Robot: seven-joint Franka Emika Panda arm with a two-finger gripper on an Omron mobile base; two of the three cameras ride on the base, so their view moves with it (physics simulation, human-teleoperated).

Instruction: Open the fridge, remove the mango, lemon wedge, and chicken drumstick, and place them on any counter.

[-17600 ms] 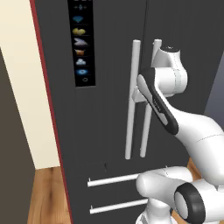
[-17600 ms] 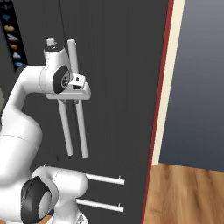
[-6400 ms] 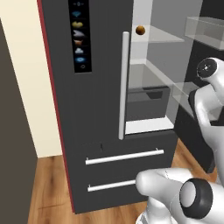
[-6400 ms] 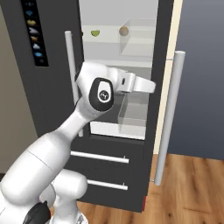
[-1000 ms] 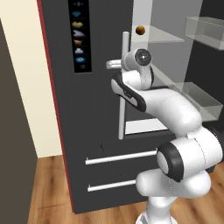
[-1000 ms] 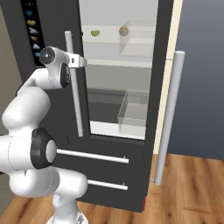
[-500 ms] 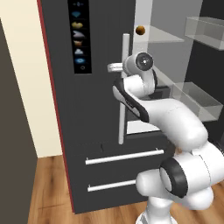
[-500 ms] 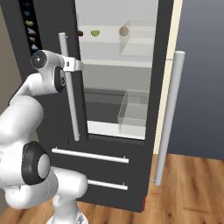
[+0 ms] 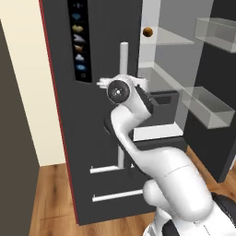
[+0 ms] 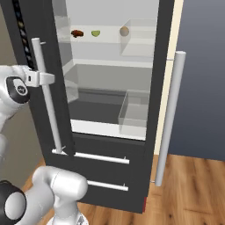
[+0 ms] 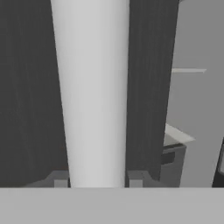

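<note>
Three foods: all lie on the top shelf [image 10: 132, 61] inside the fridge [image 10: 154, 88], in a row near its upper edge.
Chicken drumstick [image 10: 77, 33]: reddish-brown piece, the leftmost of the row in the right base view.
Lemon wedge [image 10: 96, 33]: small yellow-green piece just beside the drumstick, apart from it.
Mango [image 10: 124, 31]: roundish fruit at the right of the row; in the left base view it shows as an orange-brown ball [image 9: 147, 32] back from the front edge of the shelf.
Fridge: dark grey, both upper doors stand open, pale interior with clear shelves and a clear bin [image 10: 134, 114] lower down.
Left door [image 9: 99, 92]: carries a strip of coloured icons [image 9: 79, 44] and a long silver bar handle [image 10: 46, 94].
Right door: swung out to the right, its silver handle [image 10: 169, 118] stands upright at the door edge; clear door bins [image 9: 207, 106] show in the left base view.
Drawers: two, below the doors, each with a horizontal silver bar [image 10: 94, 157].
End effector [image 11: 97, 179]: the two fingertips [image 11: 59, 179] stand on both sides of the left door's handle, closed around it above mid height of the bar.
Arm: white, rises from below and reaches up to the handle.
Floor [image 10: 189, 189]: brown wood planks in front of the fridge.
Wall [image 9: 32, 92]: cream, left of the fridge.
</note>
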